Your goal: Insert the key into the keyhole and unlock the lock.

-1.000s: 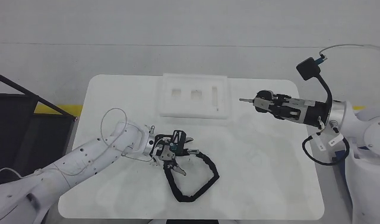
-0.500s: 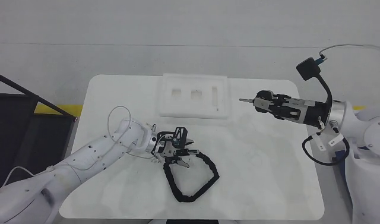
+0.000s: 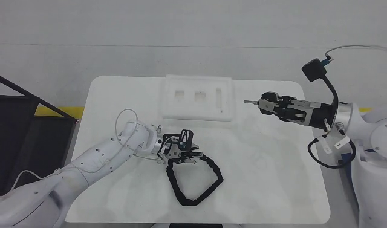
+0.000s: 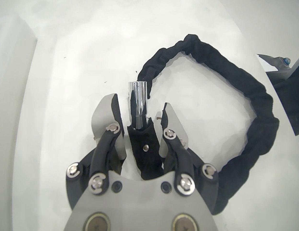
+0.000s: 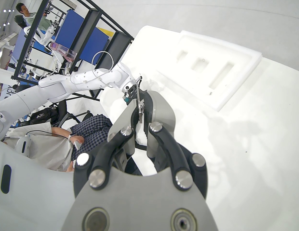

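A black fabric-sleeved chain lock (image 3: pixel 204 181) lies in a loop on the white table, near the front. Its chrome cylinder (image 4: pixel 138 102) sticks out of a black end piece (image 4: pixel 145 150). My left gripper (image 3: pixel 181 150) is open and straddles that end piece and the cylinder (image 4: pixel 139 103), with a finger (image 4: pixel 108 118) on each side and a small gap to the left one. My right gripper (image 3: pixel 265 102) hovers above the table's right side, shut on the key (image 3: pixel 248 101). The thin key blade (image 5: pixel 139 105) is pinched between its pads and points toward the left arm.
A white foam tray (image 3: pixel 196 97) with three recesses sits at the back middle of the table (image 3: pixel 272 173). A black metal frame (image 3: pixel 30 98) stands off the table's left edge. Bare tabletop lies between the lock and the right gripper.
The left arm has moved a little to the right and turned its gripper so that it lines up over the lock's end. The right arm and the key have not moved.
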Motion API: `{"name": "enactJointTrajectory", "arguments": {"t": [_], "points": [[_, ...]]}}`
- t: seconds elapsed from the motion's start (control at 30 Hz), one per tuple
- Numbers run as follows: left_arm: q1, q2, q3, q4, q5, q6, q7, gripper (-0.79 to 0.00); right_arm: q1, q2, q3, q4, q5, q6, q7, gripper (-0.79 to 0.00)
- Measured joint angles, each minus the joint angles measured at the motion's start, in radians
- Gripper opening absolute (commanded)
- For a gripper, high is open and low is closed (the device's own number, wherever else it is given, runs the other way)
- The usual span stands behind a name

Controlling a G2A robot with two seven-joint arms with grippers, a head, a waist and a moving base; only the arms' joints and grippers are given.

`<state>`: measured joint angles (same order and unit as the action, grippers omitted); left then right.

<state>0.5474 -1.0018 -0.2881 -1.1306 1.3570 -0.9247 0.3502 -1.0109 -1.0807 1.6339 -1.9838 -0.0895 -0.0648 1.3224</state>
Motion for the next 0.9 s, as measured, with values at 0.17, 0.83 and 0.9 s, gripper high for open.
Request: {"name": "enactJointTrajectory", "arguments": {"t": [0.17, 0.83, 0.9], "points": [[0.01, -0.008, -0.013, 0.005, 0.025, -0.005, 0.008, -0.465, 0.0, 0.0, 0.0, 0.0, 0.0, 0.0, 0.0, -0.785], [0.034, 0.004, -0.12, -0.039, 0.051, -0.038, -0.004, -0.785, 0.0, 0.0, 0.0, 0.0, 0.0, 0.0, 0.0, -0.785], [0.03, 0.009, -0.132, -0.065, 0.067, -0.054, 0.003, -0.785, 0.0, 0.0, 0.0, 0.0, 0.0, 0.0, 0.0, -0.785]]}}
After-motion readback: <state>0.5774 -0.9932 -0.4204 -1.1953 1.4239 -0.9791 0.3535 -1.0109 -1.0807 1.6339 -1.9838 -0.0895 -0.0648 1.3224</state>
